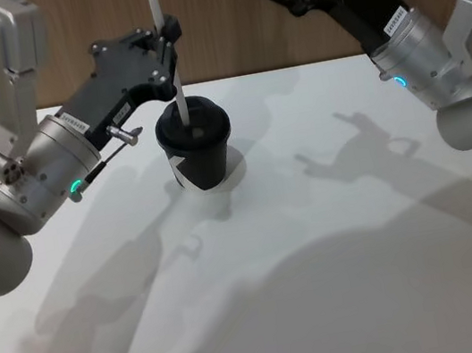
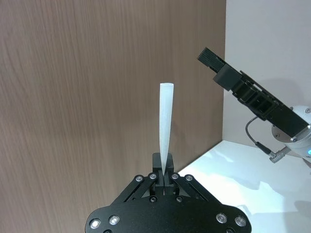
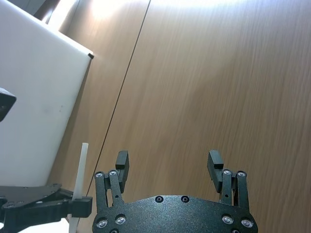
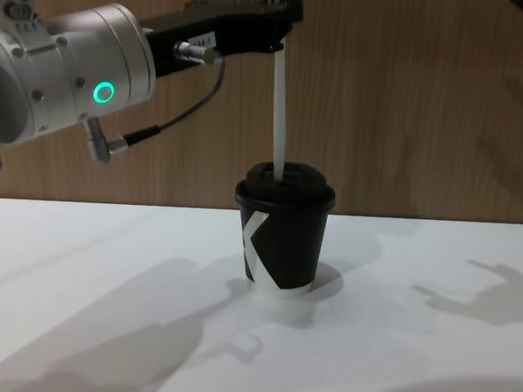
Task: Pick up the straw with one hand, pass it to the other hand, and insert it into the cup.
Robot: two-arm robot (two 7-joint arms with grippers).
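Left fingers (image 2: 156, 165) pinch straw (image 2: 165, 121), tip at cup (image 4: 285, 242).

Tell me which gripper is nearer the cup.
Left. The left gripper holds the straw directly above the cup; the right gripper hangs open, higher and farther right.

We read one sign only: a white angular mark (image 4: 255, 242), shaped like the letter K, on the side of the cup (image 4: 287, 238); a small white label (image 1: 73, 124) on the left arm (image 1: 32, 179) and a second label (image 1: 397, 20) on the right arm (image 1: 425, 59) carry print that we cannot read.
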